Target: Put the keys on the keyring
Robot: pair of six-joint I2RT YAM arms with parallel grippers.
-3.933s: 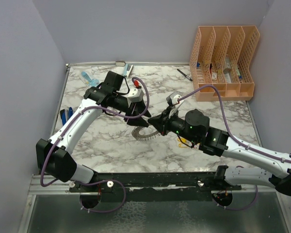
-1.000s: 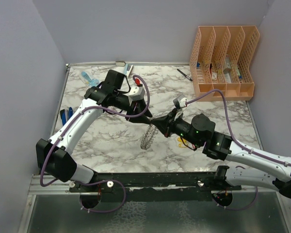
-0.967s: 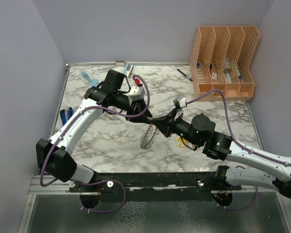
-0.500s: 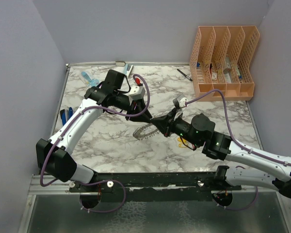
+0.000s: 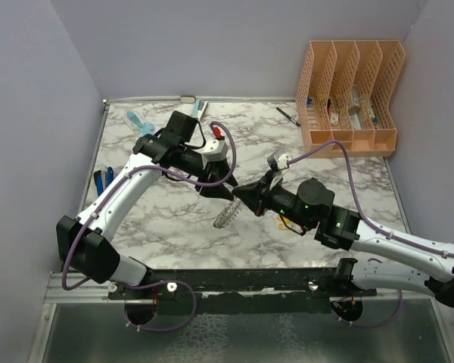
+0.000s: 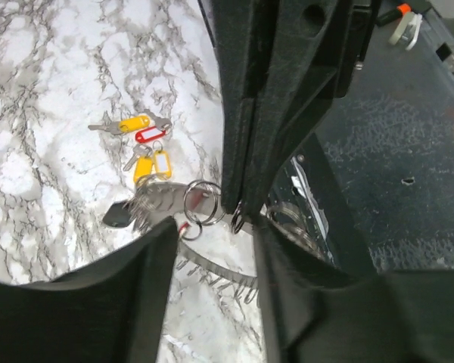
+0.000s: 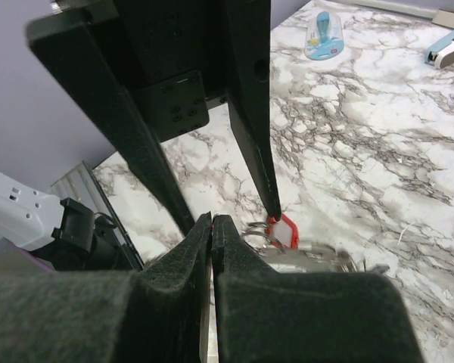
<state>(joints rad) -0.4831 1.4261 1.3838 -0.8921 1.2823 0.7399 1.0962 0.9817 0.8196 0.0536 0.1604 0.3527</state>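
The keyring [image 5: 225, 215] is a grey toothed ring hanging tilted above the marble table, pinched at its upper rim by my shut right gripper [image 5: 243, 198]. My left gripper [image 5: 218, 189] is open just left of it, its fingers on either side of the ring's top. In the left wrist view the ring's rim [image 6: 212, 268] runs between my open left gripper [image 6: 216, 231], with small split rings [image 6: 204, 204] beside it. Keys with yellow and red tags [image 6: 146, 147] lie on the table and show by the right arm [image 5: 286, 221]. In the right wrist view my right gripper [image 7: 212, 218] is shut beside a red tag [image 7: 282, 229].
An orange file organizer [image 5: 352, 94] stands at the back right, with a black pen [image 5: 287, 116] beside it. A blue and white stapler [image 5: 199, 110] and a blue item [image 5: 138, 121] lie at the back left. Blue objects [image 5: 102, 180] lie at the left edge.
The keyring has swung from lying nearly flat to hanging tilted downward. My left gripper has moved slightly right and toward the right gripper.
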